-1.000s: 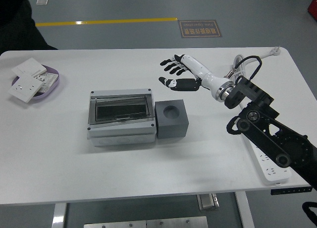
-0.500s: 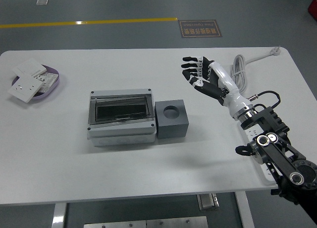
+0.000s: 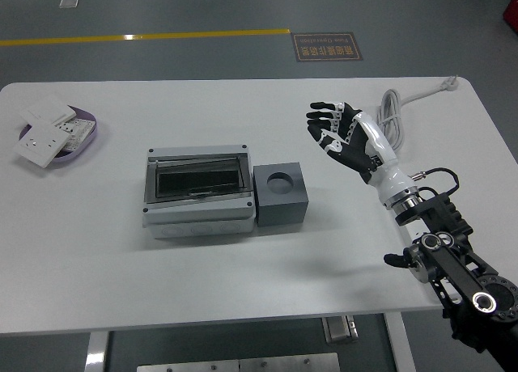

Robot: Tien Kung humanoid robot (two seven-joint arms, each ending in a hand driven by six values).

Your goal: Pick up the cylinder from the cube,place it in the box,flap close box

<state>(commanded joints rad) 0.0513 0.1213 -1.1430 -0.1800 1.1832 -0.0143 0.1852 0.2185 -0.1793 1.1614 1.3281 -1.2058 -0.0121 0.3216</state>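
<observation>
A dark grey cube with an empty round hole in its top stands at the table's middle. Touching its left side is a grey box with its dark transparent flap lying shut. No cylinder shows anywhere. My right hand, white with black fingers, is open with fingers spread, held above the table to the right of the cube and empty. My right arm comes in from the lower right. My left arm is out of view.
A purple dish with white switch plates sits at the far left. A white cable and a power strip lie along the right edge, under my right arm.
My right hand has drawn back from the far middle toward the right and turned upright, palm facing left. The arm has dropped toward the lower right corner. A dark shape at the top left is gone.
</observation>
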